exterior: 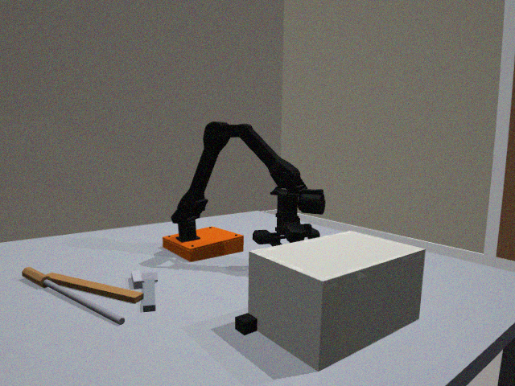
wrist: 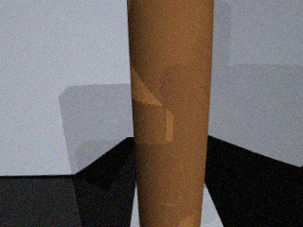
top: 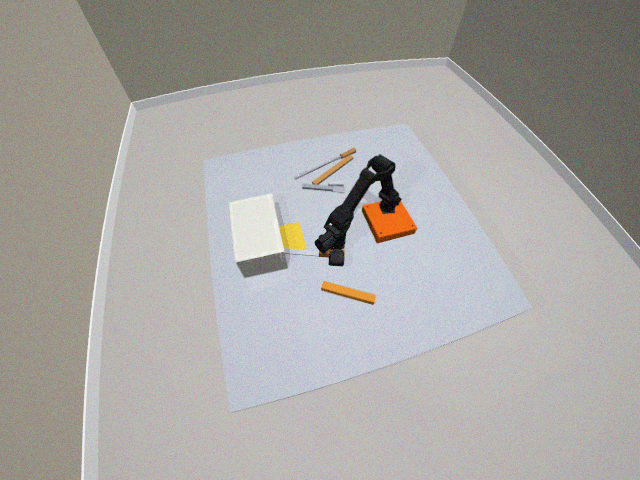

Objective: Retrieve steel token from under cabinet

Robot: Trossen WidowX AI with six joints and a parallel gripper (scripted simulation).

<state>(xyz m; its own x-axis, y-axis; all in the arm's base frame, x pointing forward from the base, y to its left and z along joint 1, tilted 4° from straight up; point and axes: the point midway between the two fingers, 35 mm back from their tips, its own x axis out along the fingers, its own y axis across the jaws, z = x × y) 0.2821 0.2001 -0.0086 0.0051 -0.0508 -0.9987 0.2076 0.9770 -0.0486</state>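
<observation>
The white cabinet stands on the table. The yellow marked area lies along its front. My gripper is shut on the wooden handle of a thin tool, low over the table; its fingers press on both sides of the handle. In the exterior view the fingertips are hidden behind the cabinet. The tool's thin grey rod runs from the handle to the cabinet's front, beside the marked area; whether its tip is underneath I cannot tell. The token and vent slots are not visible.
An orange bar lies on the gripper's near side. A rod with a wooden handle, a wooden stick and a grey tool lie across the table. A black cube is beside the cabinet.
</observation>
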